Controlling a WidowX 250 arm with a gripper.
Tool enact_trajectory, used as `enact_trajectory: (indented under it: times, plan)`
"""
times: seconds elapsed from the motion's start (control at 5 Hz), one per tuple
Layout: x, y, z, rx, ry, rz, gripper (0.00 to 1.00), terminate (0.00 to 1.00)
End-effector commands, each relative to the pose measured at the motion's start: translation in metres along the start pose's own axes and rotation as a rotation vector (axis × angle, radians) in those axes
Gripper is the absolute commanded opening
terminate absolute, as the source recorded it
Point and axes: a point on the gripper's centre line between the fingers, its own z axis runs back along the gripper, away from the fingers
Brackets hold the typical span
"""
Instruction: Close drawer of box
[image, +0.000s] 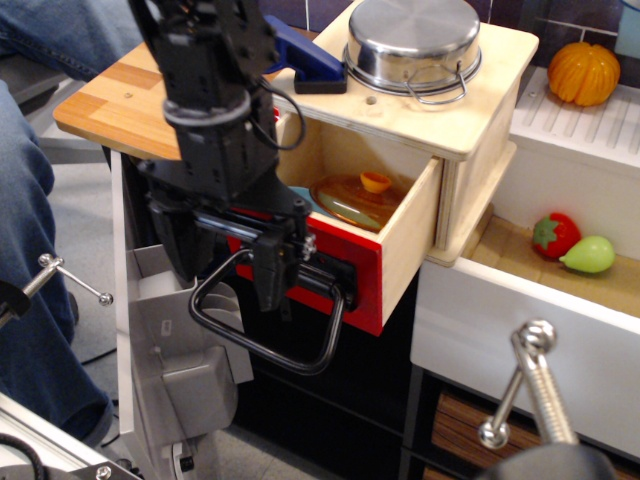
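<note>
Half out of the box (470, 110), mid-frame, the drawer (400, 235) hangs open. Our gripper (265, 265) covers its red front's left part; we cannot tell how the jaws stand. We should push squarely inward, without skewing it.

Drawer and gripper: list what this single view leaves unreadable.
- Gripper: open or shut unclear, its dark body masks the fingertips.
- Drawer red front: left part and a bit of the black handle hidden behind the arm.
- Drawer interior: front wall hides what lies under the orange lid.
</note>
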Motion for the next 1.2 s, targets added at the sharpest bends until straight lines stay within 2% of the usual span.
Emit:
enact_trajectory:
  times: [0.0,0.2,0.6,0.8,1.0]
  plan:
    - [0.034,-0.005,0.004,0.024,-0.103,0.011,1.0,0.0]
    - [0.058,-0.005,0.014,0.021,-0.164,-0.016,1.0,0.0]
    - [0.102,0.0,0.022,0.067,-0.281,-0.03,1.0,0.0]
    - [0.124,0.002,0.026,0.11,-0.306,-0.019,1.0,0.0]
    - [0.142,0.001,0.027,0.124,-0.302,0.003,1.0,0.0]
